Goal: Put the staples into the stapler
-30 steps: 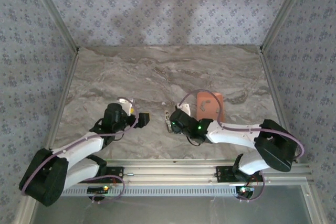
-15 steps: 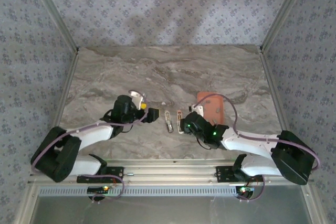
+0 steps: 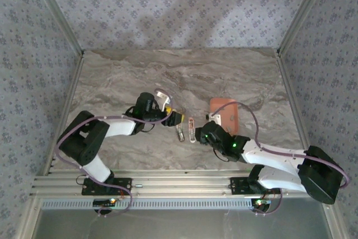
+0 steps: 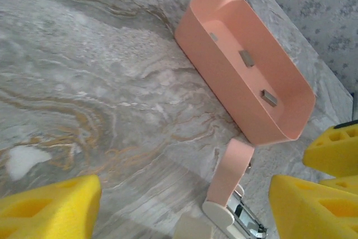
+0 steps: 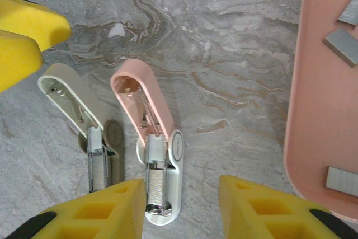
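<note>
**A:** Salmon-orange plastic is what stands out on my overhead feed. The tray (image 3: 225, 115) sits right of centre, but whatever is in it is too small for me to read from up there. What do the wrists give you?

**B:** My left wrist camera looks into the tray, and the staples (image 4: 269, 97) are short grey strips lying flat on its floor, apart from one another. My right wrist camera has two staplers side by side just left of the tray, both hinged open: the pink stapler (image 5: 151, 138) and the cream stapler (image 5: 84, 118).

**A:** And the end effectors?

**B:** The right end effector (image 5: 182, 194) has its yellow fingers apart. They straddle the near end of the pink stapler, with a gap on the tray side, so I see no grip. The left end effector (image 4: 184, 188) is spread wide by the staplers, holding nothing.

**A:** The surface is grey-brown marble veining. Wallpaper (image 3: 184, 9) with a blue-grey floral pattern closes in three sides, and there's an aluminium rail (image 3: 184, 183) along the near edge.
</note>
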Robot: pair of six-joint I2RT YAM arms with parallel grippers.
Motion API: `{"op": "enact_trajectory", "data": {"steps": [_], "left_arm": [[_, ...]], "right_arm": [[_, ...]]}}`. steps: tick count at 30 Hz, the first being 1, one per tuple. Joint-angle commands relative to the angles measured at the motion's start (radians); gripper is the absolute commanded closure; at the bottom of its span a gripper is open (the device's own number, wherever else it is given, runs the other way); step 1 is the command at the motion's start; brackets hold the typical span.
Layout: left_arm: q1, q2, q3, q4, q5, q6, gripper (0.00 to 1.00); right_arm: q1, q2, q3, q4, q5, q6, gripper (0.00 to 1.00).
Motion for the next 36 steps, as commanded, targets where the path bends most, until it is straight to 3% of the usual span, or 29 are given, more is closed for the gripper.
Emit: {"op": "enact_trajectory", "data": {"steps": [1,18,36], "left_arm": [[-0.019,0.042,0.054,0.010,0.074,0.013,0.23],[-0.052,0.075,0.082,-0.044,0.130,0.053,0.33],[-0.122,-0.030,0.039,-0.116,0.097,0.132,0.33]], "right_arm": [[-0.007,-0.023,-0.012,-0.032,-0.004,0.006,0.61],[-0.032,-0.109,-0.072,-0.044,0.005,0.016,0.60],[-0.036,-0.109,-0.095,-0.021,-0.001,0.017,0.60]]}}
